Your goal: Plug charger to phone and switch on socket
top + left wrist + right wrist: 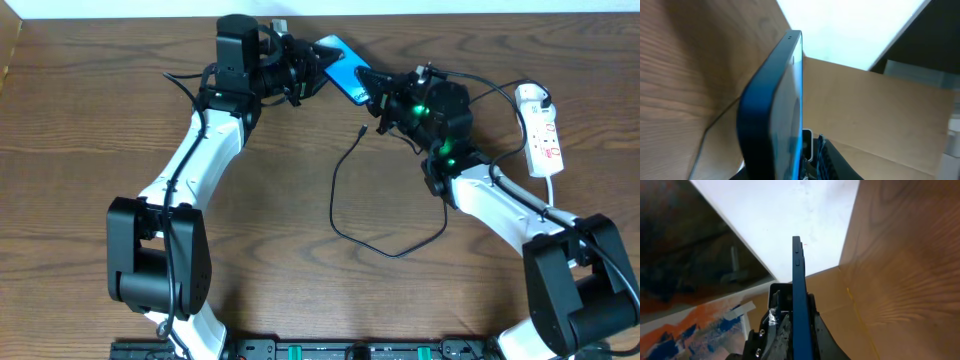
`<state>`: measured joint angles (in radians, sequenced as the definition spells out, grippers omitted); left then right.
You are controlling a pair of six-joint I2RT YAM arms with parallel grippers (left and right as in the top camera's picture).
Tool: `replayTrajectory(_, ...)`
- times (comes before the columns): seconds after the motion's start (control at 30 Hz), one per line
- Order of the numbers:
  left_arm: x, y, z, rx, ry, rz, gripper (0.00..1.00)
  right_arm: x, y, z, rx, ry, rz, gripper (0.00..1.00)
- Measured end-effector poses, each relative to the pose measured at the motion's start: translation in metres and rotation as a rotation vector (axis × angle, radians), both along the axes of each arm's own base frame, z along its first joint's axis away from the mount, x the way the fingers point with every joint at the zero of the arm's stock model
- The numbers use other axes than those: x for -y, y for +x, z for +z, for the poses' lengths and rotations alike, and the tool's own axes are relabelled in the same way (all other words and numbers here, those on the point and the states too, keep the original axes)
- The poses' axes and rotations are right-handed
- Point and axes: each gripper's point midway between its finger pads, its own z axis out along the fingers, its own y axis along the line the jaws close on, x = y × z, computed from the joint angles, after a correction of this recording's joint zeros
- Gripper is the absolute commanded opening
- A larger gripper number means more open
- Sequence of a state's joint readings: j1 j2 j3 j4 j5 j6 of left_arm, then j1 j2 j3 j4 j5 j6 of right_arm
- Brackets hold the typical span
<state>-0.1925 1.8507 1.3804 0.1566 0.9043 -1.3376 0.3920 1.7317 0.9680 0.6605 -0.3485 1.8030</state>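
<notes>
The phone (343, 66), with a blue screen, is held off the table at the back middle, tilted. My left gripper (308, 70) is closing on its left end and my right gripper (376, 97) is shut on its right end. In the left wrist view the phone (775, 100) stands edge-on between the jaws (795, 170). In the right wrist view its blue edge (799, 270) runs between the fingers (799, 332). The charger (335, 190) lies loose on the table, its connector tip (360, 130) just below the phone. The socket (543, 135) lies at the far right.
The black cable loops across the table's middle down to about (400, 252) and back up under my right arm. The socket's thick white cord (553, 190) runs down past my right arm. A white wall (880, 110) stands behind the table.
</notes>
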Motion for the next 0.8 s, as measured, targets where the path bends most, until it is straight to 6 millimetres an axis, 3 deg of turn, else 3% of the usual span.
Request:
replayTrajectory(0.27,0.0008,0.0003,0.0037,-0.003,-0.019,-0.003,0.23,0.0008,0.0004,0.0023,-0.006,0.017,-0.005,0.01)
replayTrajectory(0.4,0.0008,0.0002,0.0031,-0.007,-0.02,-0.002,0.08,0.001,0.001,0.0043,-0.003,0.023,-0.009,0.01)
replayTrajectory(0.63,0.0009,0.0002,0.0027,-0.006,-0.02,-0.002,0.07,0.0012,0.0016,0.007,-0.002,0.029,-0.018,0.01)
replayTrajectory(0.8,0.0009,0.0004,0.003,-0.004,-0.02,-0.002,0.07,0.0008,0.0015,0.0065,-0.004,0.028,-0.022,0.09)
